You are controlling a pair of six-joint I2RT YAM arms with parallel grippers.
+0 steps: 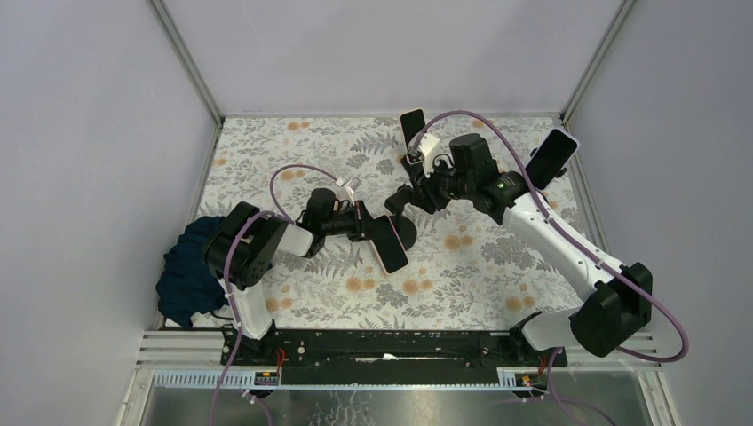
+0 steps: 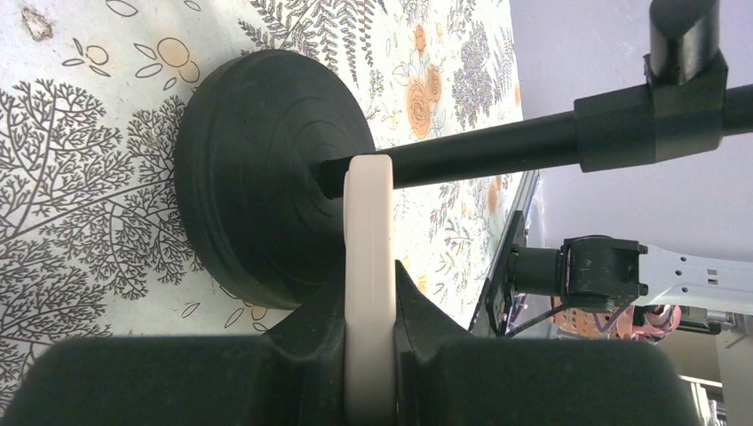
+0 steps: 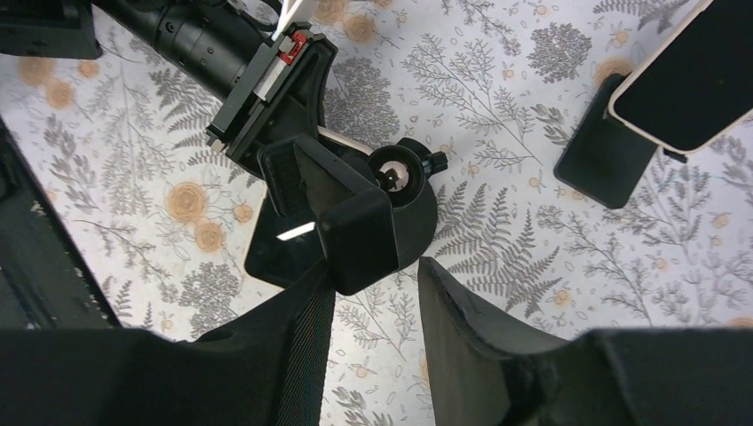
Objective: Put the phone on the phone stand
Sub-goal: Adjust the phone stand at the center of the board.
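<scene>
My left gripper (image 1: 362, 227) is shut on the edge of a phone (image 1: 389, 244) with a black screen and a cream rim. It holds the phone tilted, just in front of the stand's round black base (image 1: 407, 232). In the left wrist view the fingers (image 2: 311, 337) pinch the cream edge (image 2: 368, 257), with the base (image 2: 257, 169) and the stand's rod (image 2: 497, 146) right behind. My right gripper (image 3: 377, 275) is open, its fingers either side of the stand's black head (image 3: 355, 235). The head touches the left finger only. The phone's screen (image 3: 280, 244) shows beside it.
Two other phones stand on holders at the back: one at the right (image 1: 552, 158), one at centre, also in the right wrist view (image 3: 684, 80). A dark blue cloth (image 1: 186, 266) lies at the left edge. Frame posts rise at the back corners.
</scene>
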